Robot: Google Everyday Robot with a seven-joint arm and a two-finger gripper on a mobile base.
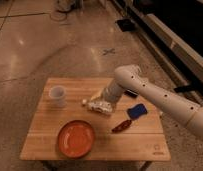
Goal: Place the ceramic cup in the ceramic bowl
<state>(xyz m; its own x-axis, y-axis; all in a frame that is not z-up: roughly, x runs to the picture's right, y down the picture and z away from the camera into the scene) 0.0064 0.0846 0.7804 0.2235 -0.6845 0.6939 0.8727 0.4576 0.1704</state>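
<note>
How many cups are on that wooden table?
1. The pale cup stands near the back left corner of the table as pictured, apart from the orange bowl at the front and the pincer at mid-table. The arm might hide something behind it.

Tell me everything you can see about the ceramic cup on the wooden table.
The ceramic cup is pale, whitish, with a plain round wall and no handle showing. It stands upright, mouth upward, on the wooden table near its far corner at the picture's left, touching only the tabletop. The orange-red ceramic bowl lies nearer the camera, apart from it. The gripper is over the table's middle, to the picture's right of the cup, not touching it.
</note>
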